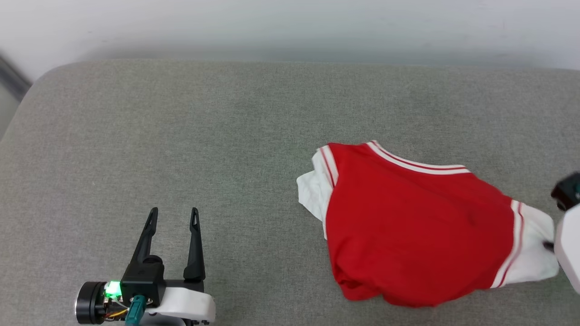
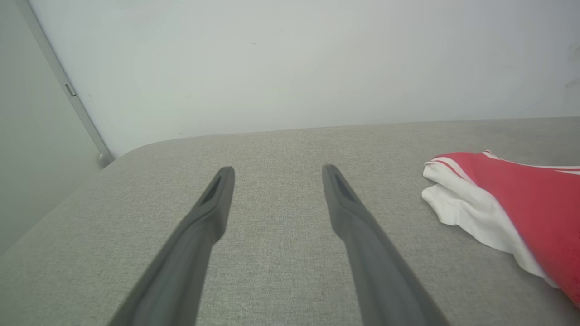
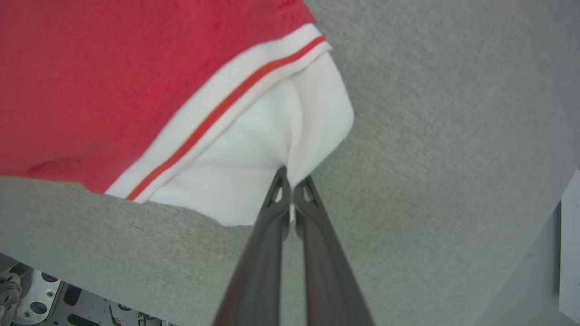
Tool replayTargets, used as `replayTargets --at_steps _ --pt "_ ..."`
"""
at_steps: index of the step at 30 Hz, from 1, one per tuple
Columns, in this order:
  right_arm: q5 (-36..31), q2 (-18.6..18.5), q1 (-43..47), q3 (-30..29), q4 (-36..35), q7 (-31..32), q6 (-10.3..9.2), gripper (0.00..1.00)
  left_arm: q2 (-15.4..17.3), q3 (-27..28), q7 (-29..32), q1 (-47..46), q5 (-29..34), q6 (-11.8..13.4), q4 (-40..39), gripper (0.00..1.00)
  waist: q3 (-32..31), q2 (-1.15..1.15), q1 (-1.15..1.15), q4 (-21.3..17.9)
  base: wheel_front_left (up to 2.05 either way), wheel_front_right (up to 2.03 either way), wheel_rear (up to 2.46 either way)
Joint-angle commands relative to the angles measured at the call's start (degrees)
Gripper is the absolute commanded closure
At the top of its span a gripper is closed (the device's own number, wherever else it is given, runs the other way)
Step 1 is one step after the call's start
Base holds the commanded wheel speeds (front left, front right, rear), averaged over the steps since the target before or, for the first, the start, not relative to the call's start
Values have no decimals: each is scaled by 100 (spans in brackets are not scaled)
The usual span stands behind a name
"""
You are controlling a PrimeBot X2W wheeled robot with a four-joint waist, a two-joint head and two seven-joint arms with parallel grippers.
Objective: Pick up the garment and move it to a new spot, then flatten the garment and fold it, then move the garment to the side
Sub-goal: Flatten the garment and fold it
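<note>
One grey fabric surface [image 1: 226, 136], pale wall [image 1: 290, 27] behind; left fingers [image 1: 195, 244] spread, right fingers [image 3: 272, 226] pinching garment [image 1: 417, 226].

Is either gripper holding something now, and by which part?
The right gripper is shut on the garment, pinching the edge of its white sleeve. The left gripper is open and holds nothing.

Red garment [image 1: 417, 235] with white sleeves, red-and-white striped trim; grey cushion [image 1: 181, 136]; dark left gripper [image 1: 174, 215] fingers
</note>
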Motion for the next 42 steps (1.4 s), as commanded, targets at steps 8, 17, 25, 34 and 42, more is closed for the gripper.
replayTargets --at_steps 8,17,25,34,42 --pt "148 428 780 -63 806 -153 -6 11 12 35 -15 17 36 0 23 0 -15 0 0 -35 0 0 0" --pt "-696 466 51 -934 605 -1791 -7 0 92 115 -15 26 37 2 27 0 -163 0 0 -219 0 0 0" --pt "-2210 1375 8 -2682 534 -3814 -8 0 256 210 -15 -260 67 -56 79 0 -150 0 0 -302 0 0 0" --pt "-4339 3263 1202 -4948 -1249 -4374 -8 0 539 219 -15 -834 110 -190 216 0 -63 0 0 -384 0 0 0" --pt "-4821 4089 2355 -5449 -2610 -4375 -7 0 798 2 -14 -1763 116 -560 632 0 31 0 0 -342 0 0 0"
